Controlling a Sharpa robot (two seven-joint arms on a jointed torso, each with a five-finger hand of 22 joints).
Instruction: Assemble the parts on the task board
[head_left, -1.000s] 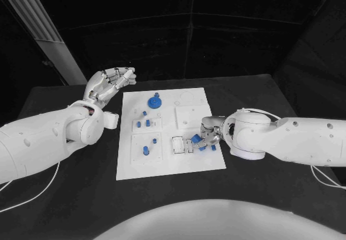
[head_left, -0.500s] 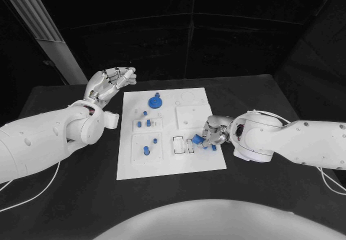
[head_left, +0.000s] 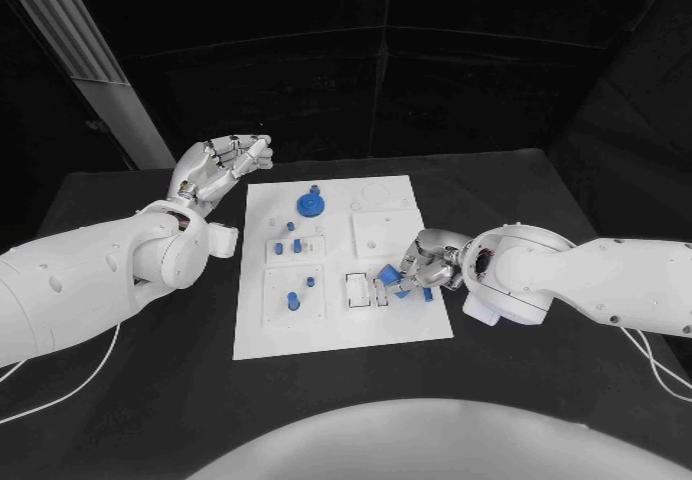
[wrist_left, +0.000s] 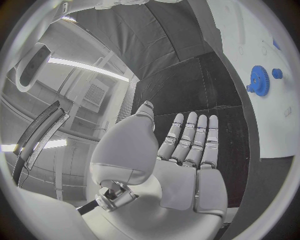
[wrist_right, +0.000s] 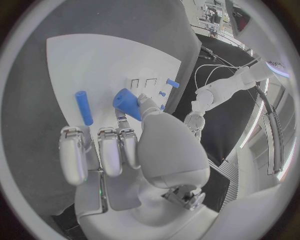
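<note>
My right hand (head_left: 420, 268) pinches a blue part (wrist_right: 128, 103) over the task board (head_left: 339, 330) near its right edge; I'd lower slowly, aligned. Left hand (head_left: 219, 166) hovers empty, fingers apart.

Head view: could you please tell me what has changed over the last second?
The right hand, pinching a blue part, has shifted slightly towards the board's right edge, and the right arm has drawn closer in. The left hand stays raised, fingers apart, beside the task board; the blue gear has not moved.
</note>
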